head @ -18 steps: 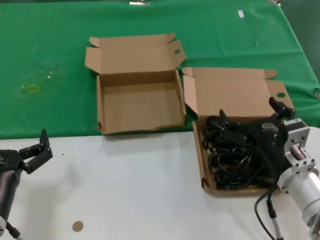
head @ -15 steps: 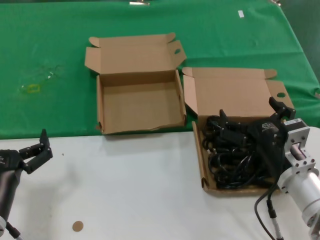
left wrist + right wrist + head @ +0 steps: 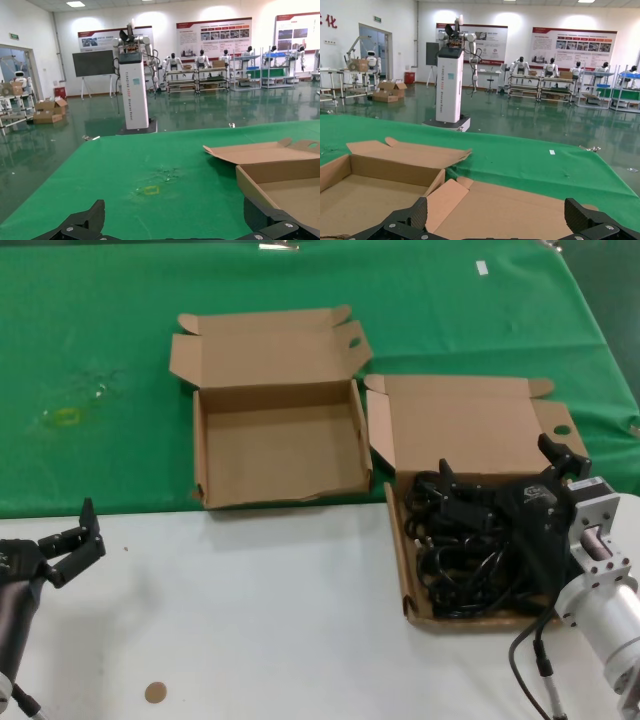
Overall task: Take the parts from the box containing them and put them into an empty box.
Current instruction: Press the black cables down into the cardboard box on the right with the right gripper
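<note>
The black power cords [image 3: 470,560] lie tangled in the shallow brown box [image 3: 398,560] at the right, its lid [image 3: 470,430] lying open flat behind. The deeper empty box [image 3: 280,450] sits open to its left on the green cloth. My right gripper [image 3: 500,465] is open and empty, hovering just above the back of the cord pile. In the right wrist view my right gripper [image 3: 497,220] faces the lid panel [image 3: 520,210], with the empty box [image 3: 365,200] beside it; the cords are hidden there. My left gripper [image 3: 70,540] is open and empty, parked at the table's left edge.
A green cloth [image 3: 100,340] covers the far half of the table and a white surface [image 3: 250,620] the near half. A yellow mark [image 3: 65,418] lies on the cloth at far left. A small brown disc [image 3: 154,692] lies near the front. The left wrist view shows the empty box [image 3: 285,185].
</note>
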Available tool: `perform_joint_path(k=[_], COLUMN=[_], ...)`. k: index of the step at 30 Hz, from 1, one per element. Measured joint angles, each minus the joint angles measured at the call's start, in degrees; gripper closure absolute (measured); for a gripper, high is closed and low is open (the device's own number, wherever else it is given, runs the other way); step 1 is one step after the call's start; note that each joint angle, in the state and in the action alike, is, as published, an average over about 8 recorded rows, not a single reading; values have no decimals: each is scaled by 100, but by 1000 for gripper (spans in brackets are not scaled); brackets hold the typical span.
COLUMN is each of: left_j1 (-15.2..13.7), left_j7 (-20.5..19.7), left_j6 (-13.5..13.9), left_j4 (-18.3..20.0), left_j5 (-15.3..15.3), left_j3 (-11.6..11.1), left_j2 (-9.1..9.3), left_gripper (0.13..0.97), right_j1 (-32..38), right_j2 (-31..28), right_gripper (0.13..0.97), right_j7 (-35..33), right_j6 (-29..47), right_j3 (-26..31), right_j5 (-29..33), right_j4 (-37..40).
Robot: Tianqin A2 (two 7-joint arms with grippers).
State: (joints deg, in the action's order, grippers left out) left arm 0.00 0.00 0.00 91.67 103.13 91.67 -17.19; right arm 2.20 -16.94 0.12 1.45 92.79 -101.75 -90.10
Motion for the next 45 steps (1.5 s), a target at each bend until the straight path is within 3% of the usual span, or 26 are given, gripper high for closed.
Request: perform_joint_path(k=[45], left_j1=[0], left_j7=[1], left_j6=[0], left_j4=[0], left_j5=[0], left_j3=[0], left_j2=[0], left_gripper=[132], right_j1=[0], right_j2=[0], right_gripper=[129], right_j7=[0], right_j6=[0], right_j3=[0], right_j5=[0], right_j4=[0])
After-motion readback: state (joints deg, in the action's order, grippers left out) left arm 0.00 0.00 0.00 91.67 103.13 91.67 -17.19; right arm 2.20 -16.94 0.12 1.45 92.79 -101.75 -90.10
